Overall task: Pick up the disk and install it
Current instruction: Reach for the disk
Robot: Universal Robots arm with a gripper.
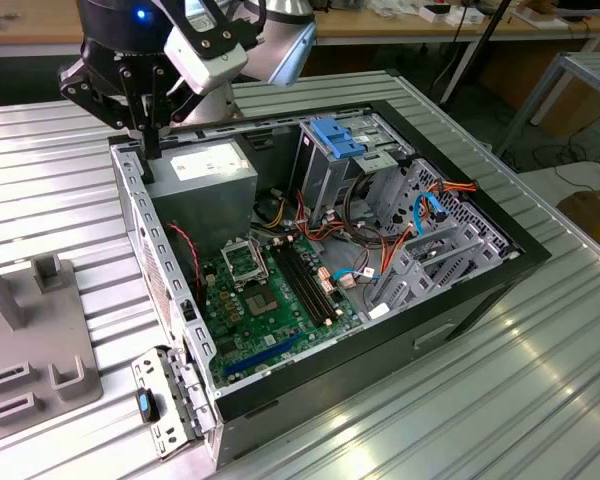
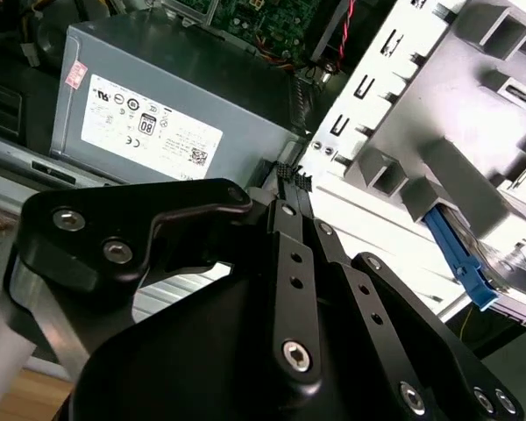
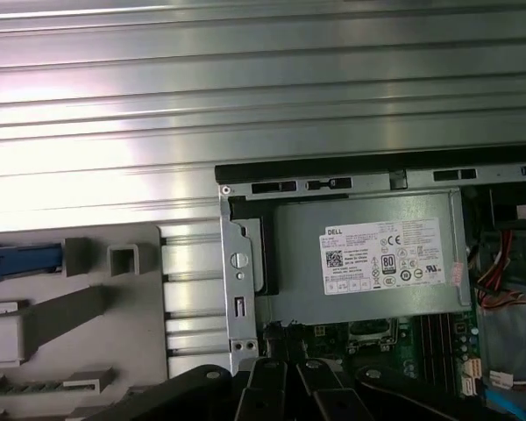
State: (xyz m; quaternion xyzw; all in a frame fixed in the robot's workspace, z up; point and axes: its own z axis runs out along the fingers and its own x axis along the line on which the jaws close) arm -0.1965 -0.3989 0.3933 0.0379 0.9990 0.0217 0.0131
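- Hand (image 1: pixel 148 150) hangs over the corner of the open computer case (image 1: pixel 480 290) at the exterior view's left, its fingers pointing down, drawn together and gripping nothing.
- Fingertips (image 2: pixel 289 175) in the second wrist view sit close to the corner of the grey power-supply box (image 2: pixel 158 114), by the case's perforated wall; whether they touch anything I cannot tell.
- Disk (image 3: pixel 22 260) is outside the case. In the first wrist view its blue rail shows at the grey plastic holder (image 3: pixel 88 307), which stands on the worktop (image 1: pixel 540 400) beside the case, apart from the hand.
- In the second wrist view the same blue rail pokes out past the holder's edge; little of the disk's metal body can be made out.
- Inside the case the exterior view shows a green motherboard (image 1: pixel 270 300) and a metal drive cage (image 1: pixel 325 175) with a blue latch (image 1: pixel 335 138) on top.
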